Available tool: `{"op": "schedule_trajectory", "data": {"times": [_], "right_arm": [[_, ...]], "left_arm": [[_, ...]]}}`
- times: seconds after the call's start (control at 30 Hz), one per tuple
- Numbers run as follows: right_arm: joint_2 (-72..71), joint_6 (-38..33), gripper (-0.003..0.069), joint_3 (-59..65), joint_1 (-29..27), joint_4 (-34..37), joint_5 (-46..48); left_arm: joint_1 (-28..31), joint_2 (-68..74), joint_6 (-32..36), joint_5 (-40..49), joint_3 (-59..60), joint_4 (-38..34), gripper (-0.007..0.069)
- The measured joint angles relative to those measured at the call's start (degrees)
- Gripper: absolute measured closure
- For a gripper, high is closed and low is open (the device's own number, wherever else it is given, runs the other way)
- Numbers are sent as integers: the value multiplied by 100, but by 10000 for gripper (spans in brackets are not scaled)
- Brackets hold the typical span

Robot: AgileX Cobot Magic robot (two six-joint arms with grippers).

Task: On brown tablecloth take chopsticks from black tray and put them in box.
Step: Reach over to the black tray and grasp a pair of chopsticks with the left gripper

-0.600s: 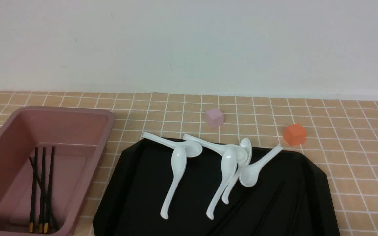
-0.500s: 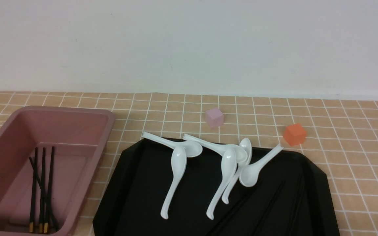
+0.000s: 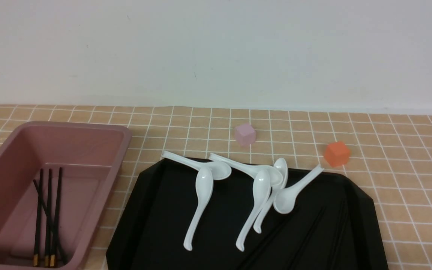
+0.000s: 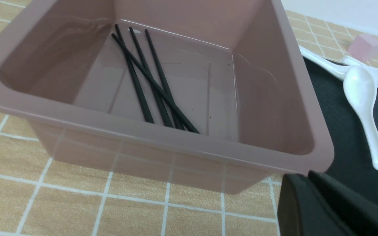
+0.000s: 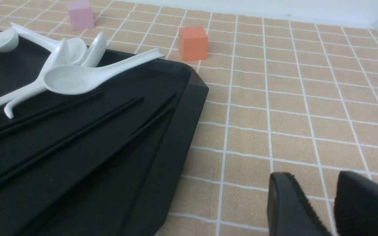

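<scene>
Holding off the tray (image 3: 163, 225) with both arms. The left gripper (image 4: 307, 173) has its fingers pressed together on nothing, by the tray's left edge at the near corner of the box (image 3: 124, 150). The right gripper (image 5: 335, 183) sits over the cloth (image 3: 407, 180) off the tray's right side, fingers parted by a narrow gap and gripping nothing.

Chopsticks:
- In the box, just left of the tray: four (image 3: 48, 210), three roughly parallel and one crossing them, with gold tips at the near end.
- On the tray's right part: several more (image 5: 77, 135), flat and roughly parallel. They're hard to count, black on black.

Spoons (image 3: 201, 198) are white, six of them, on the tray's far half, with some handles overhanging the far rim. The pink cube (image 3: 245, 134) and orange cube (image 3: 336, 153) are on the cloth just beyond the tray's far edge.
</scene>
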Motion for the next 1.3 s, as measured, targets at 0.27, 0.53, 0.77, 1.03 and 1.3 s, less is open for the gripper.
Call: {"op": "schedule_trajectory", "data": {"times": [0.27,0.53,0.77,1.03,1.3], "right_arm": [[0,0,419,0,0,0,0],[0,0,419,0,0,0,0],[0,0,419,0,0,0,0],[0,0,419,0,0,0,0],[0,0,419,0,0,0,0]], "left_arm": [[0,0,0,0,0,0,585],[0,0,0,0,0,0,584],[0,0,0,0,0,0,574],[0,0,-255,-133,0,-422,568],[0,0,-2294,-184,0,-3965,566]]}}
